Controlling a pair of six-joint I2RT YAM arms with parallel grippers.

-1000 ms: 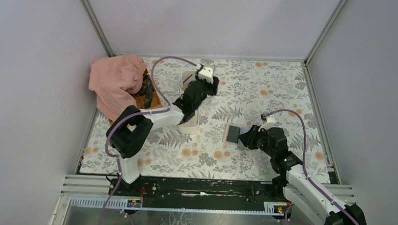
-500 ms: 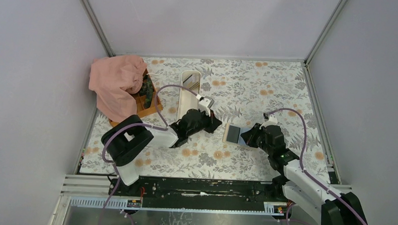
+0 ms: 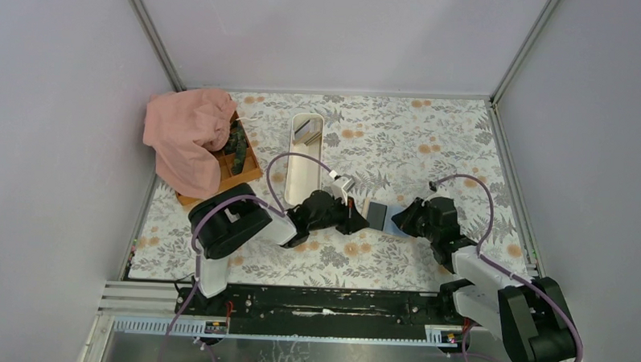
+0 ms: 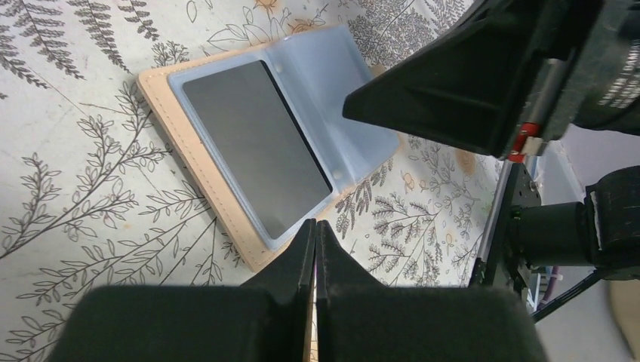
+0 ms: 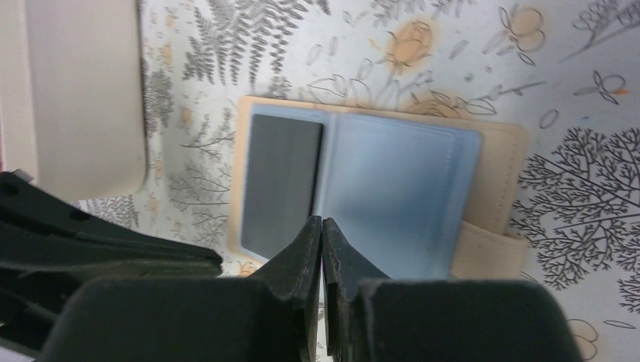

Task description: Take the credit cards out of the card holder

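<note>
Left gripper swung over from long white oval tray, fingers together, empty. Right gripper pressed together too. Thin, slick dark grey card sits in floppy tan-and-blue wallet. I'd pinch card's edge nearest left tips.

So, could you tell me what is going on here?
The left gripper and right gripper, both shut, sit at opposite sides of a small tan card holder with light blue sleeves, lying open on the floral table. A dark grey card sits in one sleeve, not yet pulled out.

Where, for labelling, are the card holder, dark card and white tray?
card holder (image 5: pixel 400 188), right wrist view, blue inner sleeve.
dark card (image 4: pixel 256 147), left wrist view, centre of face.
white tray (image 3: pixel 304 180), top view, bare floor.
</note>
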